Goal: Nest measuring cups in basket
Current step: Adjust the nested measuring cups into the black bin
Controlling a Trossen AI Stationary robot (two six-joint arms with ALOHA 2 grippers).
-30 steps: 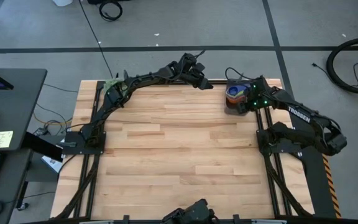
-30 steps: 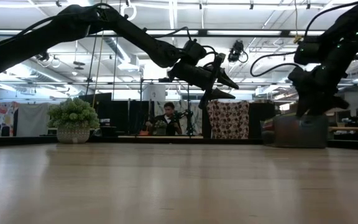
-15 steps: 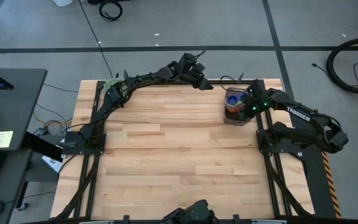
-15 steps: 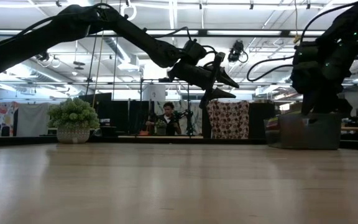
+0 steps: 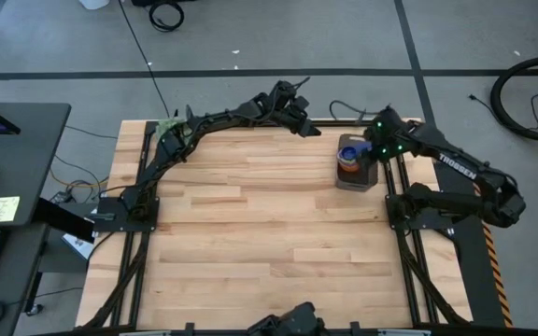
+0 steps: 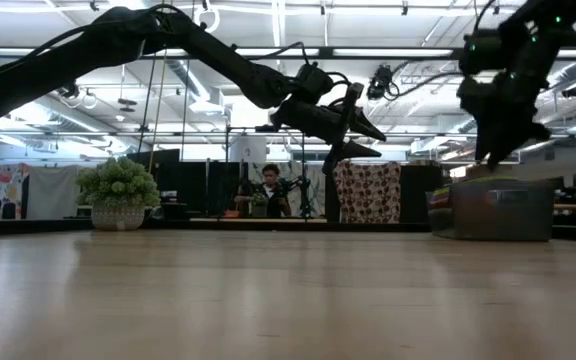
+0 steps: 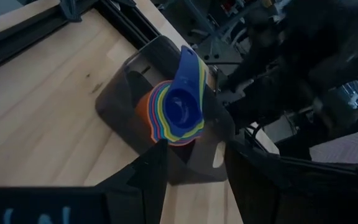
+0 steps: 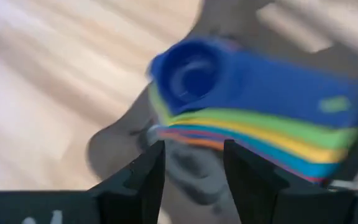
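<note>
White capital letters reading "TROSSEN" run along the forearm link of the dark right robot arm (image 5: 458,167) in the high view. No other text, label or number can be read in any view.

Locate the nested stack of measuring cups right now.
The nested stack of coloured plastic measuring cups sits inside the dark grey rectangular basket, at the table's far right in the high view, beside the right gripper.

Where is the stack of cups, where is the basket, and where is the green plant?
stack of cups (image 7: 182,109): left wrist view, on the dark blue bowl on top.
basket (image 6: 503,210): low view, on its front wall.
green plant (image 6: 118,185): low view, on the leafy ball above its pot.
</note>
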